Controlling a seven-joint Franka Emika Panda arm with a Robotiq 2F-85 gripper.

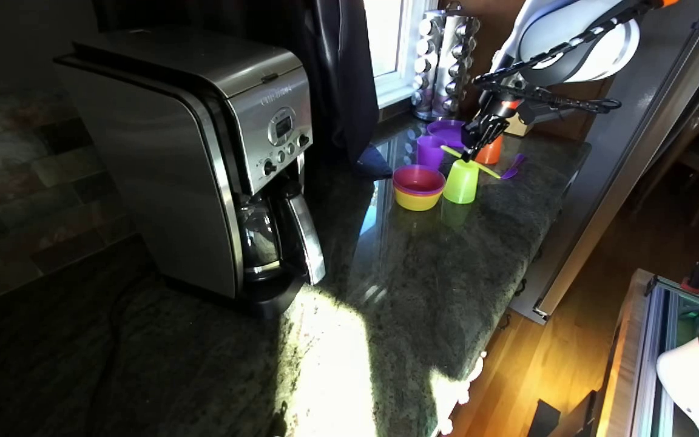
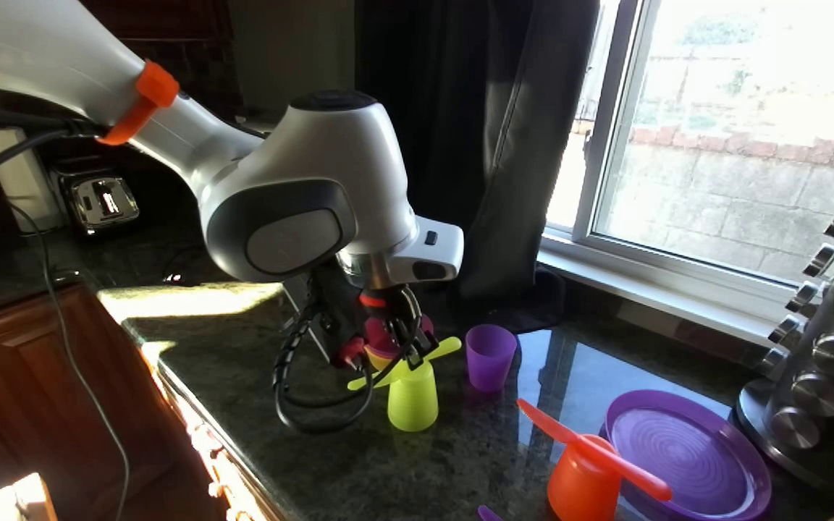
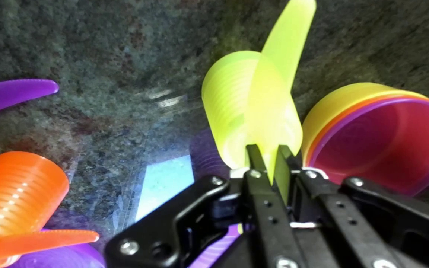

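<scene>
My gripper (image 3: pixel 268 149) points down with its fingers close together on the middle of a yellow-green knife (image 3: pixel 289 41), which passes between them. Directly below is an upside-down yellow-green cup (image 3: pixel 227 87). The knife (image 2: pixel 446 348) crosses over the cup's upturned base; whether it rests on it or hangs just above I cannot tell. The grip itself is partly hidden by the fingers. Close beside the cup stands a stack of bowls (image 1: pixel 417 200), yellow outside and purple-rimmed. In an exterior view an upright purple cup (image 2: pixel 491 360) stands behind the yellow-green cup.
An upside-down orange cup (image 2: pixel 583 481) carries an orange knife (image 2: pixel 627 470), near purple plates (image 2: pixel 685 456). A purple utensil (image 1: pixel 512 169) lies near the counter edge. A spice rack (image 1: pixel 445 64) stands by the window; a coffee maker (image 1: pixel 204 152) occupies the counter further along.
</scene>
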